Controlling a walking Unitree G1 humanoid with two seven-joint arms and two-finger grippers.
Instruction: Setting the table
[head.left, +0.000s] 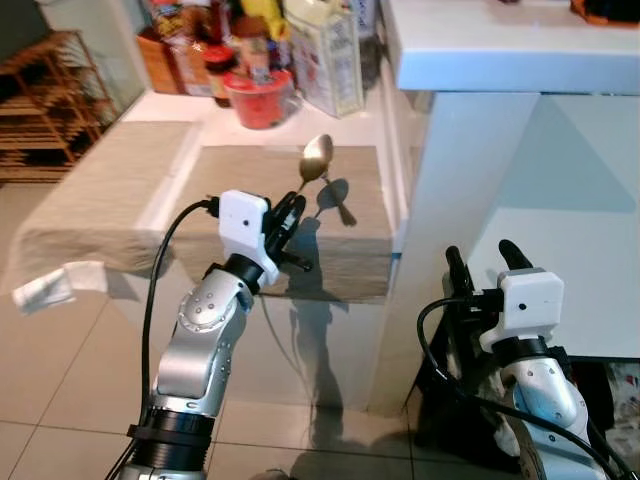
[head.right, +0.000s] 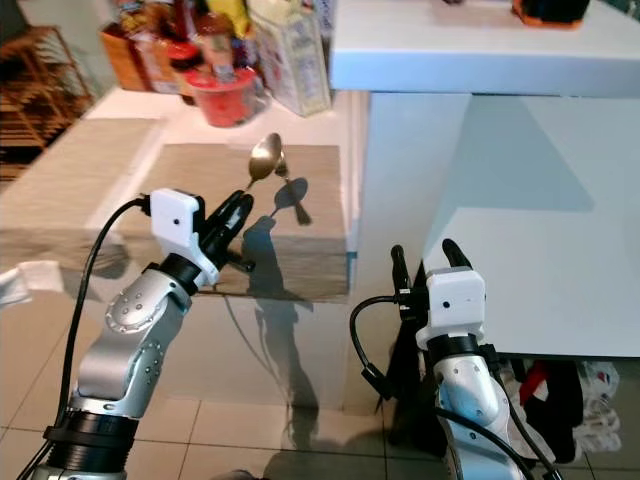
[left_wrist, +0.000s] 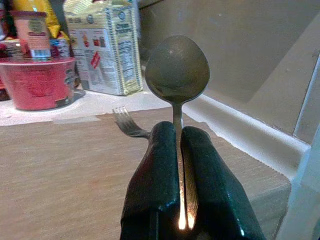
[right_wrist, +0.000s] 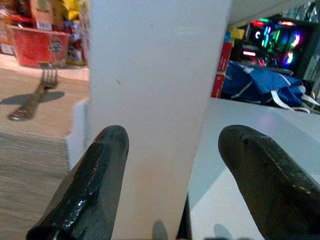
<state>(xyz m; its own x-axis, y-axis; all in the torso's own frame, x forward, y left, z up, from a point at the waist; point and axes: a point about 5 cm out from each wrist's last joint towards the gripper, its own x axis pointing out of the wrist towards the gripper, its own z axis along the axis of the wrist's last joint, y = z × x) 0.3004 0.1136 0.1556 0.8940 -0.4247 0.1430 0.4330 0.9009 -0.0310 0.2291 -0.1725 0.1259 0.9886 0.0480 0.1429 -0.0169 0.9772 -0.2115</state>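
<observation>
The left gripper (head.left: 290, 222) clamps a spoon (head.left: 316, 160) upright, a fork (left_wrist: 128, 125) lying just beyond it. The right gripper (head.left: 486, 258) stands apart.

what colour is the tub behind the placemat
Red tub, best seen in the left wrist view, past the spoon.

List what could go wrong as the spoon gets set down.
The left gripper pinches the spoon low on its thin handle, bowl up, so it could swivel or slip. A fork already lies on the placemat just beyond; lowering there might knock it. The red tub stands close behind.
</observation>
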